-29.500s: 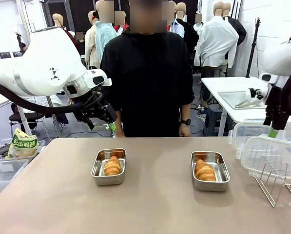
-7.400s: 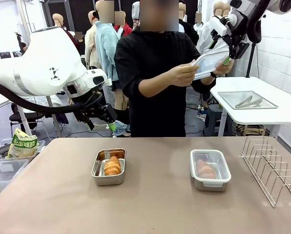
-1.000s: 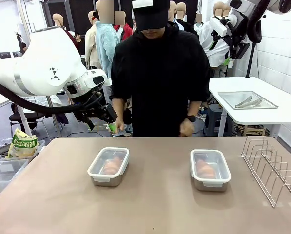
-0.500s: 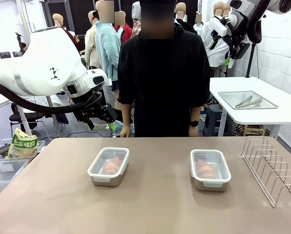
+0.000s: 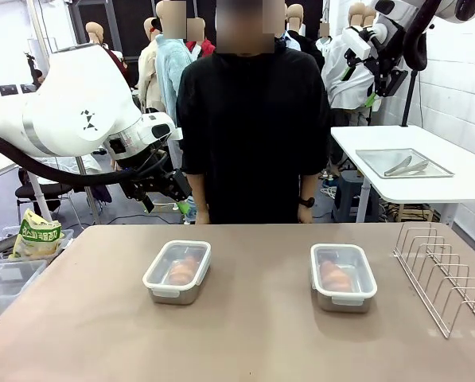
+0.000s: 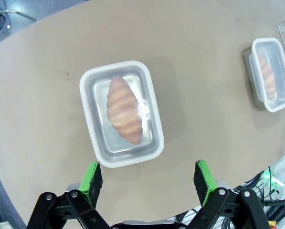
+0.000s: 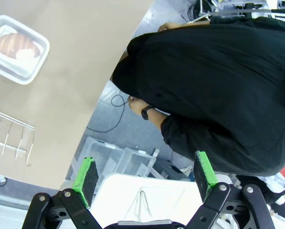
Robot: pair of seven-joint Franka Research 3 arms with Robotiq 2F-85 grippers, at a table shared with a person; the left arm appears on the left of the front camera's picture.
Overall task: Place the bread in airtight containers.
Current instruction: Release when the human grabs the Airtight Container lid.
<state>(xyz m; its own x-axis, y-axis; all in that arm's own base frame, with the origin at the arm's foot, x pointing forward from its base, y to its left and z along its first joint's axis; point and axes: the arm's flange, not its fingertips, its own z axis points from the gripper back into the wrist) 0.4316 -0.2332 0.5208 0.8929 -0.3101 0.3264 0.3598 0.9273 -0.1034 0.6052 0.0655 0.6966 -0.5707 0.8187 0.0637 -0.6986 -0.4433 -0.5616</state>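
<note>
Two steel airtight containers stand on the brown table, each closed under a clear white-rimmed lid. The left container (image 5: pixel 177 271) (image 6: pixel 121 113) holds one piece of bread (image 6: pixel 124 109), a golden ridged croissant. The right container (image 5: pixel 343 276) (image 6: pixel 270 74) (image 7: pixel 18 49) holds another croissant (image 5: pixel 333 275) (image 7: pixel 16 44). My left gripper (image 5: pixel 181 205) (image 6: pixel 149 175) hangs open above the table's far left edge, over the left container, nothing between its fingers. High at the top right, my right gripper (image 5: pixel 361 84) (image 7: pixel 146 176) is open and empty, far above the table.
A person in black (image 5: pixel 253 119) stands at the far side, arms down. A wire rack (image 5: pixel 445 274) sits on the table's right end. Behind it, a white side table carries a steel tray (image 5: pixel 402 163) with tongs. Clear bins and a bag (image 5: pixel 36 235) lie left.
The person has straightened up and dropped both hands to their sides, away from the left container. My right arm rose and shifted sideways; my left arm and both containers stayed still.
</note>
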